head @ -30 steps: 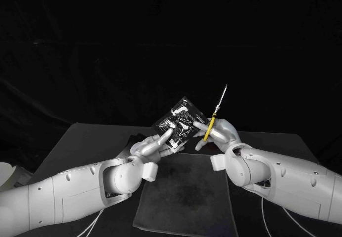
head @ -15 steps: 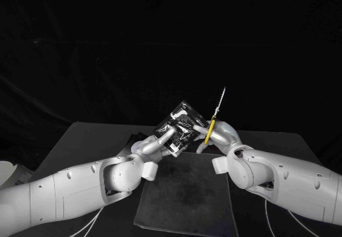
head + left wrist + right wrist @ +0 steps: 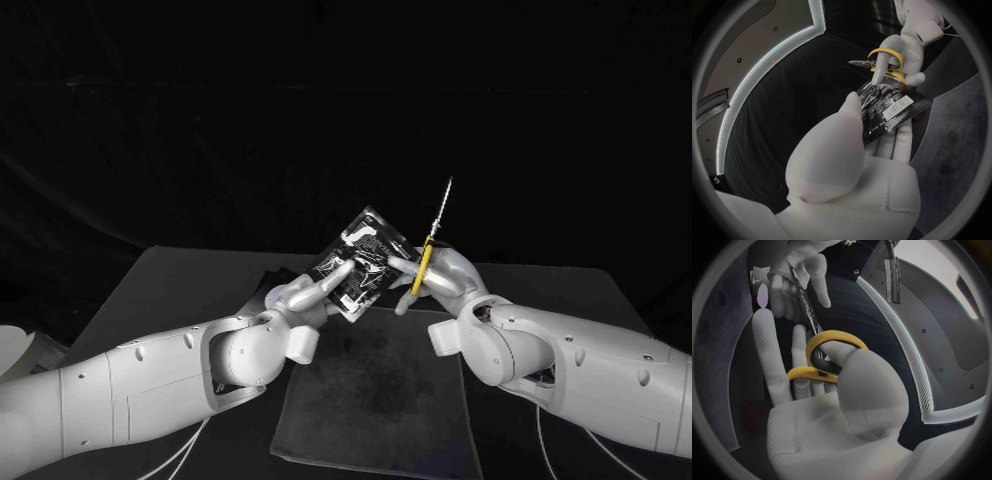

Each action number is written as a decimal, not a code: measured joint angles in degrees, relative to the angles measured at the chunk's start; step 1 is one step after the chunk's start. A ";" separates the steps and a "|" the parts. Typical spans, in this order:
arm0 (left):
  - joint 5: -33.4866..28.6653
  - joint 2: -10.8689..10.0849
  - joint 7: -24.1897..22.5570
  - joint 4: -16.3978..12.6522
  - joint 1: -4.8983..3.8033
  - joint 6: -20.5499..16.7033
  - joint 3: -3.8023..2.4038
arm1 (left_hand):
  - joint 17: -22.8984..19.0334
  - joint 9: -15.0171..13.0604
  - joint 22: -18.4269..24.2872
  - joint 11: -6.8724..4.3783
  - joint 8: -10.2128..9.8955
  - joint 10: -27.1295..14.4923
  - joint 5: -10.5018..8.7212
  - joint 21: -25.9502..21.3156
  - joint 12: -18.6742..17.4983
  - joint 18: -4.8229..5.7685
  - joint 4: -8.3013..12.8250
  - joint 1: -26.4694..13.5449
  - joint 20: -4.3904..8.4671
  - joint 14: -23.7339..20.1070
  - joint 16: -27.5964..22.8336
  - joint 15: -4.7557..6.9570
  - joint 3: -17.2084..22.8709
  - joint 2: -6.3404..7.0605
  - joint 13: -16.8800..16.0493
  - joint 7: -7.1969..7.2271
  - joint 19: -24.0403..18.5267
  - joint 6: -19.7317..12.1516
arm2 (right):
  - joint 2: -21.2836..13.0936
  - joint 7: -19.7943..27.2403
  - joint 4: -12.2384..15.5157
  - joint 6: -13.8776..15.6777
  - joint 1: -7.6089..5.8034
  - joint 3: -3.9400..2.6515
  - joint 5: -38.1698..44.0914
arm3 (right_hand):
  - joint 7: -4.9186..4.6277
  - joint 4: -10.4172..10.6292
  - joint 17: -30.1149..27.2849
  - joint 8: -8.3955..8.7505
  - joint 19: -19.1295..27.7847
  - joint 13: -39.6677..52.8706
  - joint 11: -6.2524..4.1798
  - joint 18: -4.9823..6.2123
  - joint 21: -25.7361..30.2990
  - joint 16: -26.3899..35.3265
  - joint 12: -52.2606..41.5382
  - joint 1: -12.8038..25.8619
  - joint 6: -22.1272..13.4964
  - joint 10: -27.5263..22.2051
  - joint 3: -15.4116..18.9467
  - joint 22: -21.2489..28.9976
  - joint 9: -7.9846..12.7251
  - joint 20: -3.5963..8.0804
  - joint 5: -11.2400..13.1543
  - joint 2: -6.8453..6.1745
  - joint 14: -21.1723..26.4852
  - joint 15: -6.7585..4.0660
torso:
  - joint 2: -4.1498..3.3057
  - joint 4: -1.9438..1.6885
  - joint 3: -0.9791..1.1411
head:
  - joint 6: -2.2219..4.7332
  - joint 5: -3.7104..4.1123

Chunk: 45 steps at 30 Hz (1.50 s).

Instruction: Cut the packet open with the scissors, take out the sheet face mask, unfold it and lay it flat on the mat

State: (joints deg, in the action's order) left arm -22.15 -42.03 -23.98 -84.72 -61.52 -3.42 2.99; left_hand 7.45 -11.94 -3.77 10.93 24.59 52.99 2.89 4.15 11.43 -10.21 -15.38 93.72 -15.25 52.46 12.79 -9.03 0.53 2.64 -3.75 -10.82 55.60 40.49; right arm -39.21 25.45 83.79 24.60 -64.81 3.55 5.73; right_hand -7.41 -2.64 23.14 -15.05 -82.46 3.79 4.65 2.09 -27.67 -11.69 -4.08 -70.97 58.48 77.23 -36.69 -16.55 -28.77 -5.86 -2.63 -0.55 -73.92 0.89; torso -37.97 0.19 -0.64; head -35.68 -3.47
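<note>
Two grips, left robot hand (image 3: 306, 295) pinching glossy flat packet (image 3: 361, 250), right robot hand (image 3: 450, 272) clasping yellow-handled scissors (image 3: 426, 258)

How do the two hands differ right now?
The left hand grips the printed packet, thumb on its face; the right hand holds the scissors through their yellow handles. The left hand's packet tilts; the right hand's scissors point up. Both are raised over the mat.
</note>
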 measured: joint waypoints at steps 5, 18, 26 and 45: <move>-0.15 0.01 0.04 0.06 0.00 -0.02 0.00 | 0.00 0.43 0.00 -0.50 0.00 1.54 0.00 0.00 -0.62 0.00 -0.14 0.89 0.41 1.30 0.00 0.53 1.17 -0.87 0.07 -0.23 0.84 1.62 | 0.08 -0.05 0.05 -0.16 0.06 0.09 0.04 | -0.01 -0.01 0.03 0.00 0.00 -0.02 0.00 0.00 0.08 0.00 0.01 0.00 -0.02 0.00 0.00 0.01 -0.27 0.00 0.01 0.00 0.00 0.00 | 0.00 -0.01 0.00 | -0.08 0.00; -0.43 0.17 0.51 0.20 -0.01 -0.02 0.02 | 0.11 2.03 -0.04 -1.19 -1.98 4.68 0.00 0.00 -3.12 0.05 -1.14 3.13 1.32 3.57 -0.66 1.16 4.87 -0.25 0.15 -0.74 2.97 5.21 | 0.60 -0.08 -0.28 -0.40 0.13 0.37 0.05 | -0.03 -0.15 0.09 0.05 0.00 0.03 0.00 0.00 0.08 0.00 0.03 0.20 -0.05 0.00 -0.13 0.09 -0.27 0.00 0.12 -0.13 0.00 -0.01 | 0.02 -0.01 -0.01 | -0.34 -0.08; -0.55 0.29 0.79 0.17 -0.01 0.02 0.02 | 0.12 2.53 -0.11 -1.64 -2.52 6.91 0.00 0.00 -4.12 0.05 -1.05 3.15 2.15 5.36 -0.92 1.81 7.39 0.33 0.14 -1.29 4.63 7.52 | 0.90 -0.08 -0.59 -0.53 0.14 0.57 0.04 | -0.03 -0.32 0.14 0.13 0.00 0.02 -0.12 0.01 0.29 0.00 0.05 0.69 -0.07 0.12 -0.63 0.16 -0.33 0.00 0.23 -0.07 -0.24 -0.24 | -0.01 -0.03 -0.02 | -0.51 -0.13; 1.10 0.37 0.56 0.21 -0.06 -2.43 0.04 | 3.29 1.23 -0.72 -4.69 -0.50 18.41 -0.31 2.67 -7.38 0.54 3.57 -1.55 5.72 14.02 -0.55 5.03 27.76 1.52 0.17 1.72 11.06 14.42 | 0.29 -0.39 -0.09 -3.02 0.16 1.14 0.49 | -0.15 -0.24 0.40 0.01 0.37 -0.15 -0.21 -0.34 0.96 0.33 0.38 0.72 -0.39 0.21 -0.72 0.51 -0.49 0.65 0.00 -0.03 -0.31 -0.32 | 0.03 0.00 -0.01 | -0.88 -0.29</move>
State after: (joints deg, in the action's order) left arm -21.05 -41.66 -23.42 -84.50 -61.58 -5.85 3.03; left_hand 10.75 -10.71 -4.49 6.24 24.10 71.40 2.57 6.82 4.05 -9.67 -11.81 92.17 -9.53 66.48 12.24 -4.00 28.29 4.16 -3.58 -9.10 66.66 54.91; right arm -38.91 25.06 83.70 21.58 -64.65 4.69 6.22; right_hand -7.57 -2.88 23.54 -15.04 -82.09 3.65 4.45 1.75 -26.72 -11.36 -3.70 -70.25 58.10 77.44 -37.41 -16.04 -29.26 -5.21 -2.63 -0.58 -74.23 0.57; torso -37.94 0.19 -0.65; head -36.57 -3.75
